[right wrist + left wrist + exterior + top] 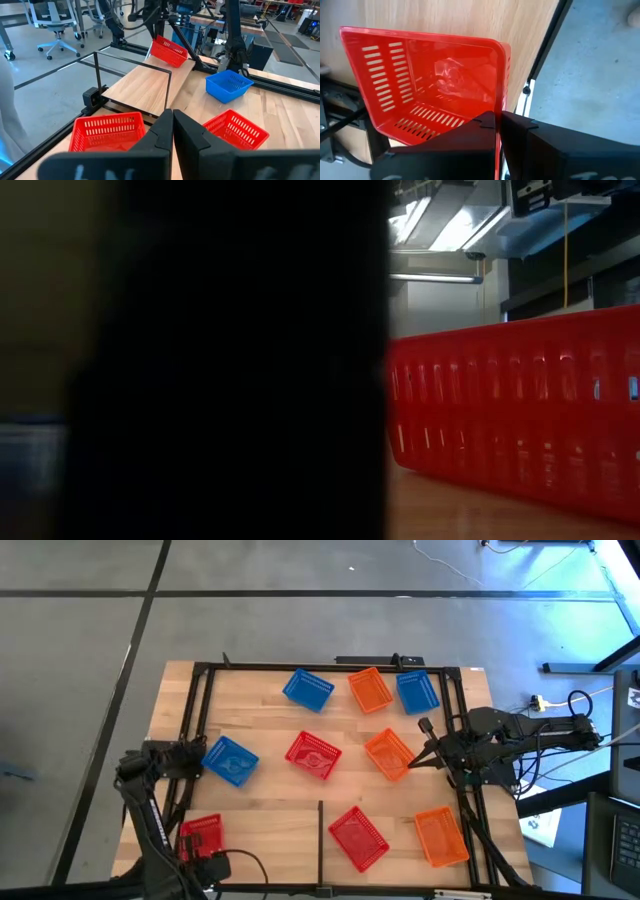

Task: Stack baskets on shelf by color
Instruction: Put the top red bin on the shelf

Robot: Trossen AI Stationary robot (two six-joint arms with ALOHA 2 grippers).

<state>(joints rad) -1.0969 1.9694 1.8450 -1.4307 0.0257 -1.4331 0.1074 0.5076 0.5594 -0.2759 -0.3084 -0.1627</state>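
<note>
**Red basket clamped at the table's left edge; right end effector closed beside an orange basket**

The left end effector [497, 117] is clenched on the wall of a red basket [427, 80], which is held tilted over the front-left rim of the table [265, 795], just beside the black frame rail. The right end effector [172, 114] is seen with its fingers drawn together, only a thin slit between them and nothing visible in it. In the high view its tip [422, 755] lies at the edge of an orange basket [388, 755]; whether it touches cannot be told.

The pale shelf [145, 87] is seen bare in the right wrist view, with the held basket beyond its far end. Open wood is left between the middle row and the front row of baskets, and a thin black divider bar [320, 840] stands at the front edge.

Nine baskets are counted. Three are red: the held one, one at the centre [313, 755], and one at the front [357, 837]. Three are blue: two at the back [308, 690] [418, 692] and one at the left [230, 760]. Three are orange: one at the back [371, 690], the one by the right arm, and one at the front right [441, 837].
</note>
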